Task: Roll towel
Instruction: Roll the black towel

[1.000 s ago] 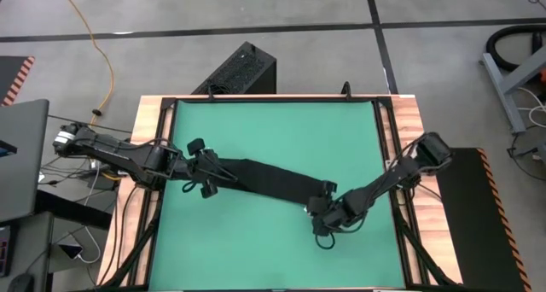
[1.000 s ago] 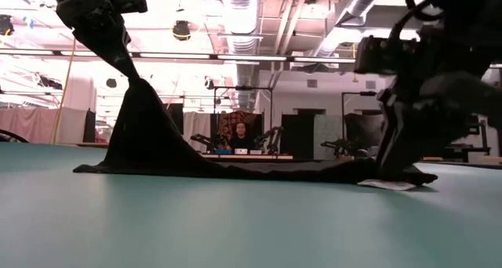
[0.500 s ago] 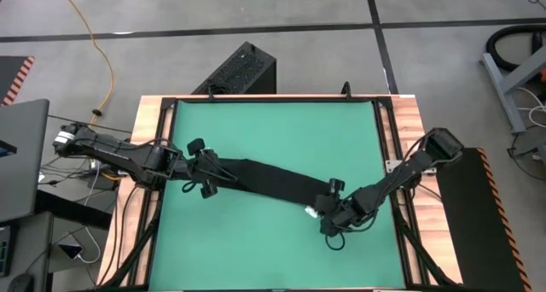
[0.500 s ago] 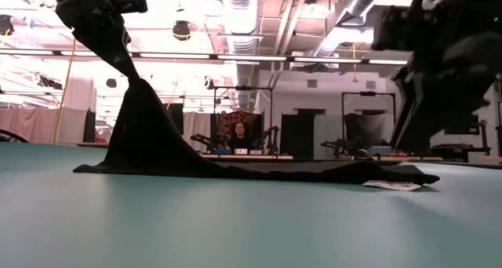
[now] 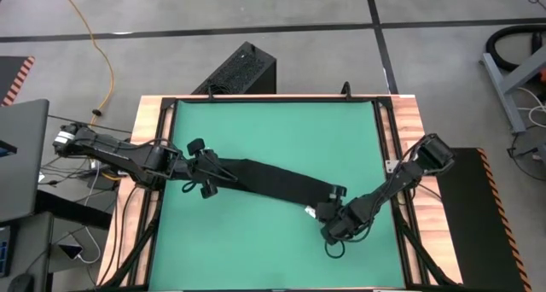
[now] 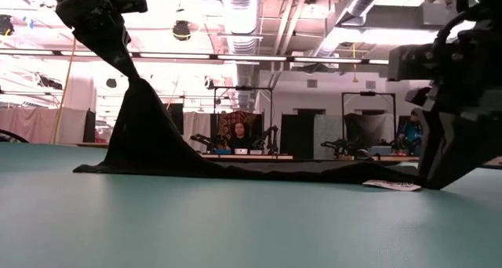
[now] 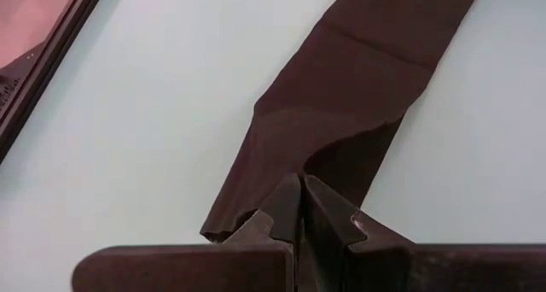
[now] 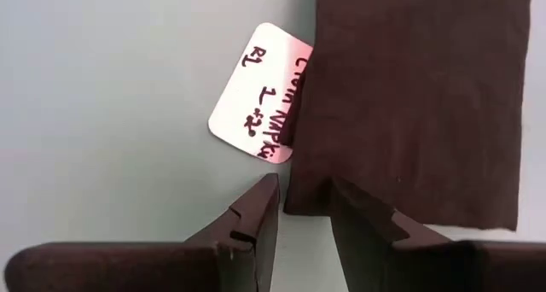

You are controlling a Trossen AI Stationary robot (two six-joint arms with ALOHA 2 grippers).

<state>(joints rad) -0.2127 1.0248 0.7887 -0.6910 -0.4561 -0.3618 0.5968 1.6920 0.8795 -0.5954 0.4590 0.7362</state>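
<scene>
Towel point(image 5: 269, 180) lies folded in a long black strip across the green mat point(image 5: 273, 130). Left gripper point(image 5: 207, 171) pinches one end tight and lifts it off the mat. Right gripper point(image 5: 333, 219) sits low at the other end, fingers a little apart around the corner, beside the white tag point(image 8: 263, 119).
</scene>
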